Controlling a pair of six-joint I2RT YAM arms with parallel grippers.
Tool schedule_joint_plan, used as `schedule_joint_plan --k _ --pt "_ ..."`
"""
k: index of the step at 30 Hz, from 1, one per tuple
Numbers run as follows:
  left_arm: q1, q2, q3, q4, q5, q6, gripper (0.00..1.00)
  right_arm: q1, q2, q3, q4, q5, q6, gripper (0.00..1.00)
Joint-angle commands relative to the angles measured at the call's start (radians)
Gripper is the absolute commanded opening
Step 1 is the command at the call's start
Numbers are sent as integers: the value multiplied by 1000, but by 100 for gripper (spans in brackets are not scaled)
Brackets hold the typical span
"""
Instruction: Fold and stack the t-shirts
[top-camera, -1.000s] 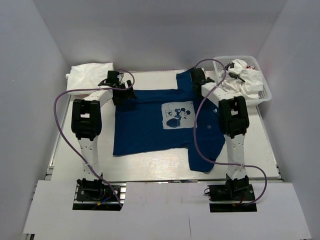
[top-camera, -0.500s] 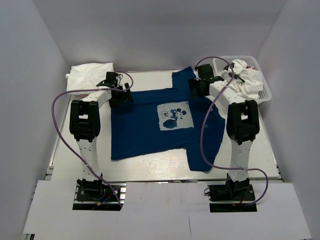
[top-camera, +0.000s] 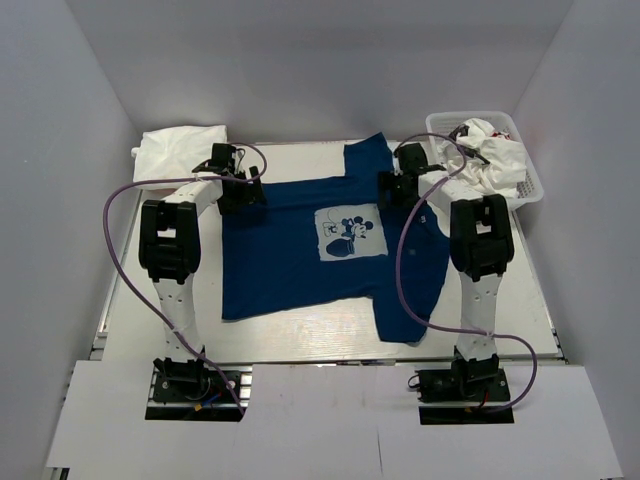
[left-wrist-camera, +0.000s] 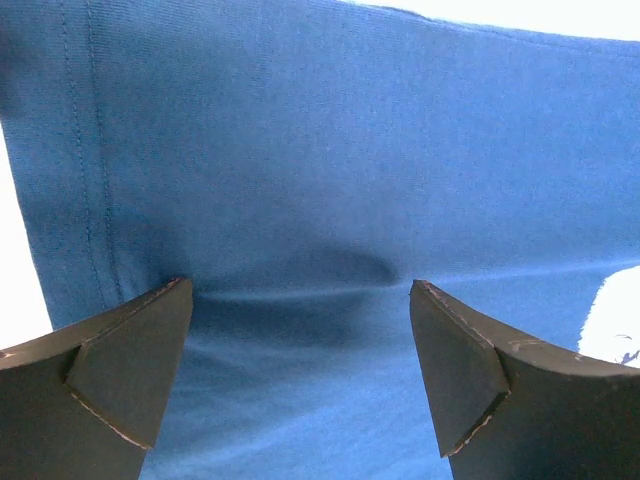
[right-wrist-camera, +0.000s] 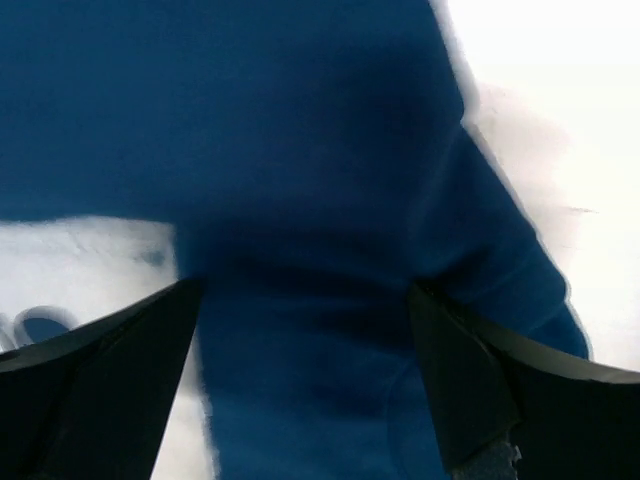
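Observation:
A navy blue t-shirt (top-camera: 300, 260) with a pale square cartoon print (top-camera: 348, 232) lies spread on the white table, one sleeve reaching toward the back edge. My left gripper (top-camera: 233, 192) hovers open over its back left part; the left wrist view shows navy cloth (left-wrist-camera: 300, 150) and a stitched hem between the wide jaws (left-wrist-camera: 300, 288). My right gripper (top-camera: 392, 190) stands open over the shirt just right of the print, with blurred navy cloth (right-wrist-camera: 300, 120) under it (right-wrist-camera: 305, 290). Neither holds anything. A white t-shirt (top-camera: 180, 148) lies at the back left.
A white mesh basket (top-camera: 470, 116) at the back right corner holds crumpled white t-shirts (top-camera: 495, 160). Purple cables loop from both arms over the table. Grey walls close in on both sides. Bare table (top-camera: 300, 335) shows along the near edge.
My right gripper has opened, let go of the navy shirt and come nearer, to just right of the print. The shirt has shifted slightly left. The left gripper stayed open, barely moving.

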Motion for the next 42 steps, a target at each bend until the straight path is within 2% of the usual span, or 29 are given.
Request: schedule_joint_plan --k 1,6,9,12,16,20,24,28,29,31,32,34,35,37,38,42 --pt "4 -15 -16 -23 -4 8 100 -48 40 6 23 23 65 91" --pt "4 5 -7 -23 -4 17 100 -109 165 143 -46 27 94 91" --pt "4 15 18 -44 -4 26 100 -129 183 223 -95 6 109 91" --pt "4 25 28 -44 5 26 100 -126 103 184 -68 -152 93 91" --pt "4 25 48 -26 42 48 100 -97 -18 145 -33 -285 -31 91" --pt "4 5 59 6 82 29 100 -62 -66 168 4 -246 -56 91" --pt "-5 -5 152 16 112 19 100 -49 -63 193 -71 -197 -53 91" --pt "-14 -35 229 -26 100 8 100 -40 -228 3 -10 -100 11 91" --pt "-28 -52 202 -26 100 -6 100 -40 -254 -111 -1 -79 81 91" --pt "-40 -119 147 -5 111 -18 100 -45 -354 -190 15 16 137 91" --pt "-57 -142 83 9 111 -33 100 -49 -369 -292 16 36 169 91" --pt "-74 -221 0 49 126 -56 100 -45 -425 -341 -22 73 200 91" --pt "-74 -248 -84 67 135 -69 100 -42 -435 -397 -40 72 209 91" --pt "-103 -297 -157 94 146 -86 100 -39 -480 -448 -63 25 218 91" --pt "-103 -343 -214 103 146 -96 100 -34 -489 -541 -50 -12 227 91" --pt "-134 -441 -315 94 113 -109 100 -28 -584 -709 -19 -124 266 91"
